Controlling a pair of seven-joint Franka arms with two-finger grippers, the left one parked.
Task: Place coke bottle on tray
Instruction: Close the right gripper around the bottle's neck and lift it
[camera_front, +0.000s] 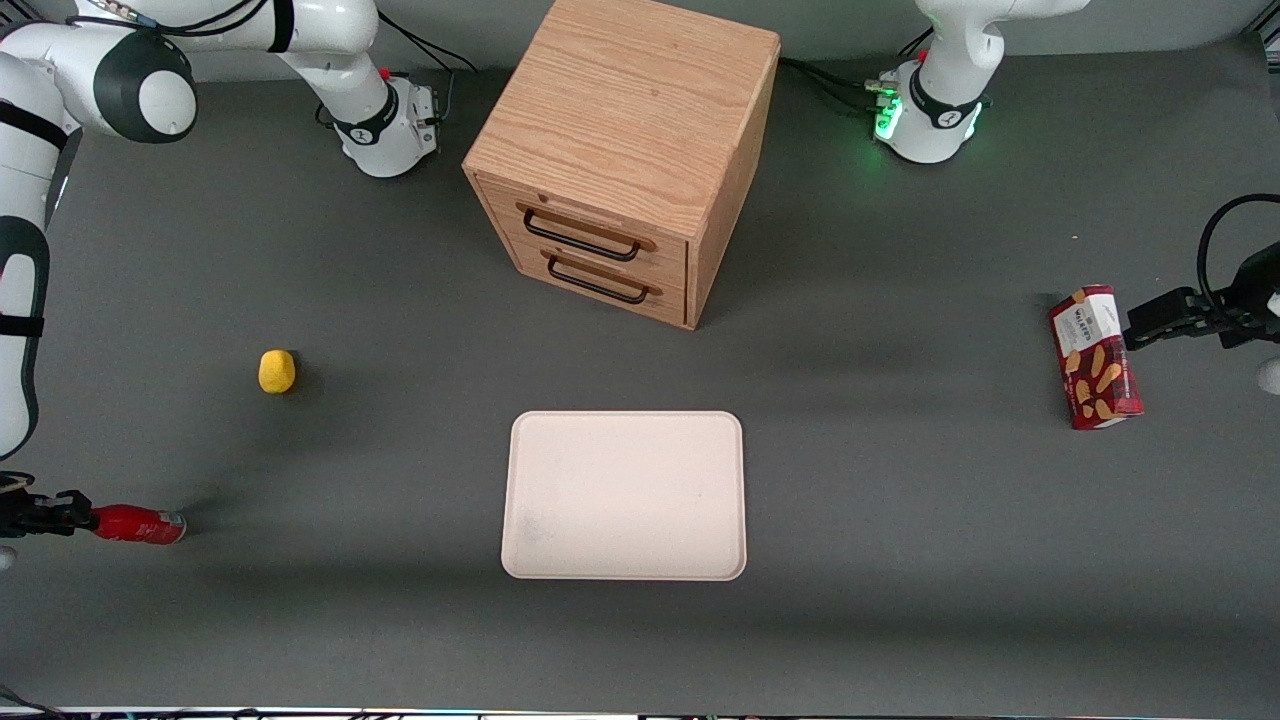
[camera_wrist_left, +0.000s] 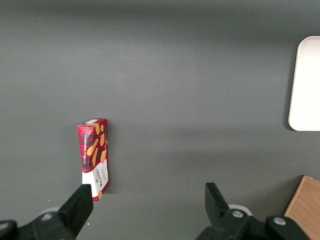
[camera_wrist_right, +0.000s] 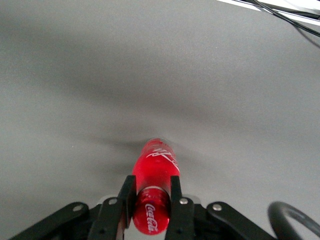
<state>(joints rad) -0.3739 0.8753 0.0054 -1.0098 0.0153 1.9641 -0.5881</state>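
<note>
The coke bottle (camera_front: 140, 525) is a small glossy red bottle with white lettering, standing upright near the working arm's end of the table, silvery base down. My gripper (camera_front: 88, 520) holds its cap end. In the right wrist view the two black fingers (camera_wrist_right: 176, 192) press against both sides of the coke bottle (camera_wrist_right: 157, 160), so the gripper (camera_wrist_right: 152, 184) is shut on it. The pale cream-pink tray (camera_front: 625, 495) lies flat and bare in the middle of the table, well apart from the bottle; one edge of the tray (camera_wrist_left: 306, 85) shows in the left wrist view.
A wooden drawer cabinet (camera_front: 625, 150) with two black handles stands farther from the front camera than the tray. A small yellow object (camera_front: 277, 371) lies between bottle and cabinet. A red biscuit box (camera_front: 1095, 357) (camera_wrist_left: 94, 150) lies toward the parked arm's end.
</note>
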